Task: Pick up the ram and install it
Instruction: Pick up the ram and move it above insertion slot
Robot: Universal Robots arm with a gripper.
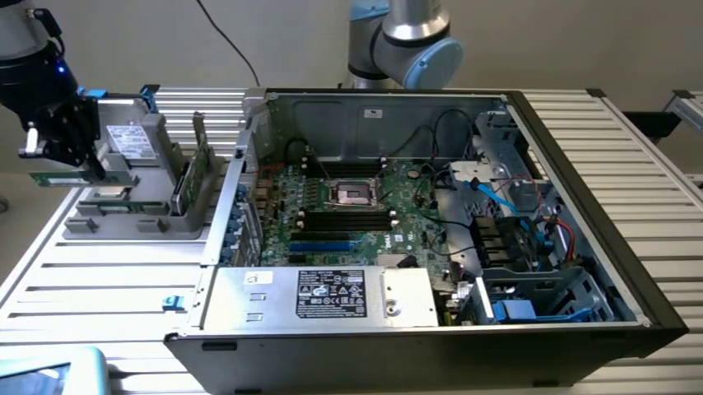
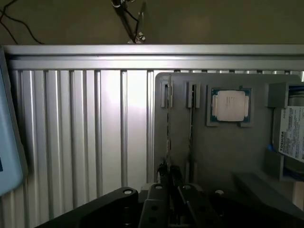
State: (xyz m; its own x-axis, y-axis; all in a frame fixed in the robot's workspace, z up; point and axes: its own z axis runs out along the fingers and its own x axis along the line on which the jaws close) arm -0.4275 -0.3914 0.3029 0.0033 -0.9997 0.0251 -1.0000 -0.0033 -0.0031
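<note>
- Computer case (image 1: 363,354) lies open nearest the camera, its motherboard (image 1: 318,240) and dark memory slots (image 1: 346,218) exposed.
- A grey parts tray (image 1: 132,224) sits at the exterior view's left, carrying the processor chip (image 2: 230,105).
- The gripper (image 1: 68,169) hovers over the tray, jaws narrow and clamped on the ram (image 1: 49,178), which is held level.
- Picking looks done and carrying is in hand. Installing would need the stick lined up squarely over a slot.
</note>
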